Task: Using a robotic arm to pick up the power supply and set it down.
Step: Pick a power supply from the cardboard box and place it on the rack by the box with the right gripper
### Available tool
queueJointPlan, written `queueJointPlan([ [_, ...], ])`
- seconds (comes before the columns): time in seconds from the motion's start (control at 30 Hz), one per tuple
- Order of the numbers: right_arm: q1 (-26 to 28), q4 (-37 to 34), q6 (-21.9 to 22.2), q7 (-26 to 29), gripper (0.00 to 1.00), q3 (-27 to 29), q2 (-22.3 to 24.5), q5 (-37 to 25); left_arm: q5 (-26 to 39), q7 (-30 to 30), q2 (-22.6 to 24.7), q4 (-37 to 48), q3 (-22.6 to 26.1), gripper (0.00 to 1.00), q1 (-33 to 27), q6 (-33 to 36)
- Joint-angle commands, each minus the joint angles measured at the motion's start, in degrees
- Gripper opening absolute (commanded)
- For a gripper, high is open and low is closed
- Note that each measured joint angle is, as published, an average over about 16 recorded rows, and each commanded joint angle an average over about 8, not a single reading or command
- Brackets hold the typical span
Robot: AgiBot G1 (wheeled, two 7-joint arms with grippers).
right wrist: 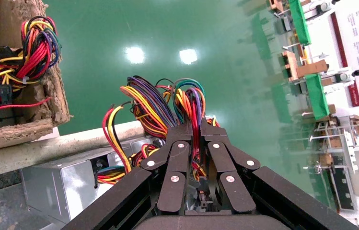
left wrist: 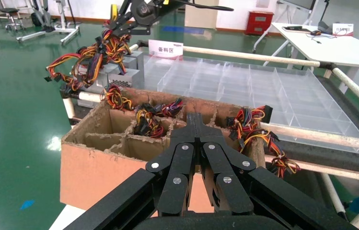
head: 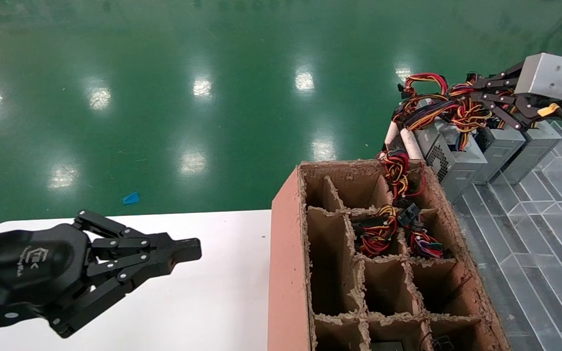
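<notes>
The power supply (head: 451,157), a grey metal box with a dotted vent grille, stands at the near end of a row of similar boxes at the far right. Its red-yellow-orange-black wire bundle (head: 430,105) rises above it. My right gripper (head: 476,95), on the arm with the silver wrist block, is over the row and shut on that bundle. In the right wrist view the wires (right wrist: 192,103) run between the closed fingers of that gripper (right wrist: 195,128), with the grey box (right wrist: 64,182) below. My left gripper (head: 190,249) is parked over the white table, shut and empty (left wrist: 195,117).
A brown cardboard box (head: 286,253) with divider cells stands between the arms; some cells hold wire bundles (head: 376,231). Two more grey boxes (head: 515,146) sit beside the power supply on a clear gridded tray (head: 530,234). White rail pipes (head: 410,141) edge it.
</notes>
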Motion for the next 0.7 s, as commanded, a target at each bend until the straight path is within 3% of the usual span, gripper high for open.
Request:
queueJointPlan([
  [0.03,-0.2,-0.1,0.2,0.0,0.98,0.1,-0.2,0.1,0.0,0.0,0.0,0.0,0.0,0.0,0.0,0.0],
  [0.7,3.6,1.2,-4.8,0.6,1.0,-2.5,0.0,-3.6,0.0,0.0,0.0,0.0,0.0,0.0,0.0,0.0],
])
